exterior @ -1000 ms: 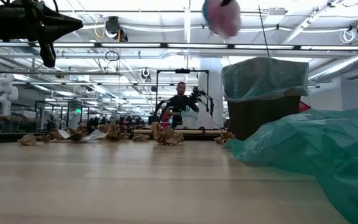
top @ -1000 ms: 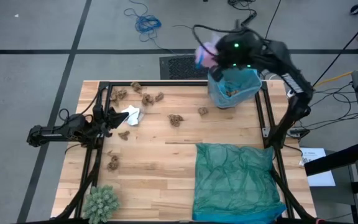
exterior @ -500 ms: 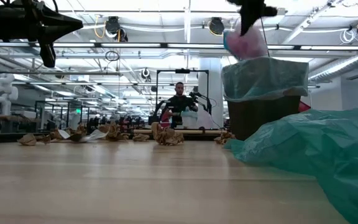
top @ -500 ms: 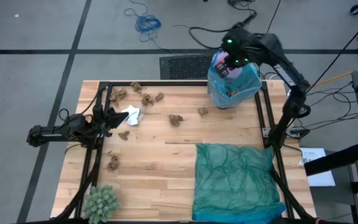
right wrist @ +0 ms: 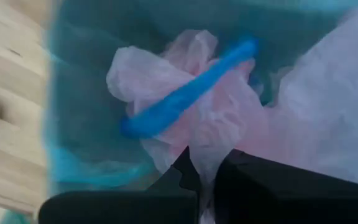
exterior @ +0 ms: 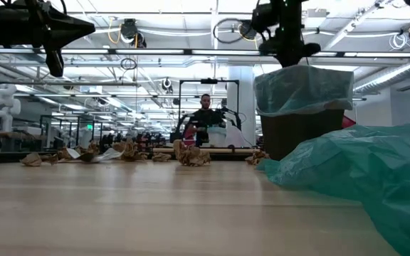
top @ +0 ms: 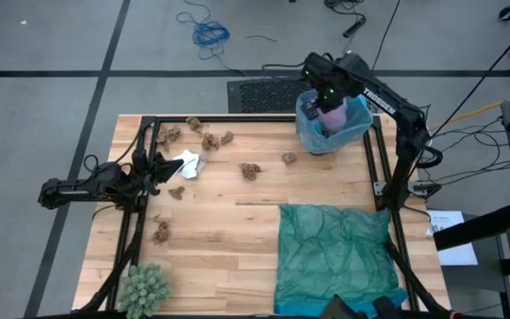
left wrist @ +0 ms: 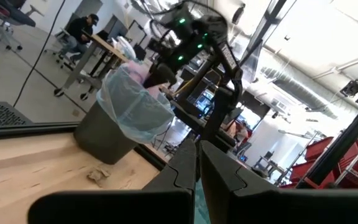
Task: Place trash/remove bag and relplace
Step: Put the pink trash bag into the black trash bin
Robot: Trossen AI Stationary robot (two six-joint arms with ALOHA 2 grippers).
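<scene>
My right gripper (right wrist: pixel 207 178) hangs over the mouth of the dark bin (exterior: pixel 301 135) at the table's far right, shut on the pink wad (top: pixel 331 115). A light-blue liner (top: pixel 354 126) is draped over the bin's rim. In the low view the liner's rim (exterior: pixel 305 87) hides the wad. Brown paper lumps (top: pixel 250 170) and a white scrap (top: pixel 188 164) lie on the far left part of the table. My left gripper (left wrist: pixel 197 167) is shut, holding nothing, high over the left side near the white scrap. My right gripper pinches the pink wad by its upper edge (right wrist: pixel 205 152) between its two fingers, coming from above and pointing down. The wad, with a blue strip (right wrist: pixel 185 99) across it, hangs below the fingers, clear of the table, inside the liner's mouth.
A darker teal-green bag (top: pixel 335 257) lies spread over the table's near right part. A green spiky ball (top: pixel 144 288) sits at the near left corner. Black frame rails (top: pixel 383 168) run along the table's sides. Bare wood shows in the middle (top: pixel 228 230).
My right gripper has carried the pink wad from beyond the bin's far left side toward the bin and downward. The wad has gone from well above the rim to inside the liner's mouth, and it now hides behind the rim in the low view.
</scene>
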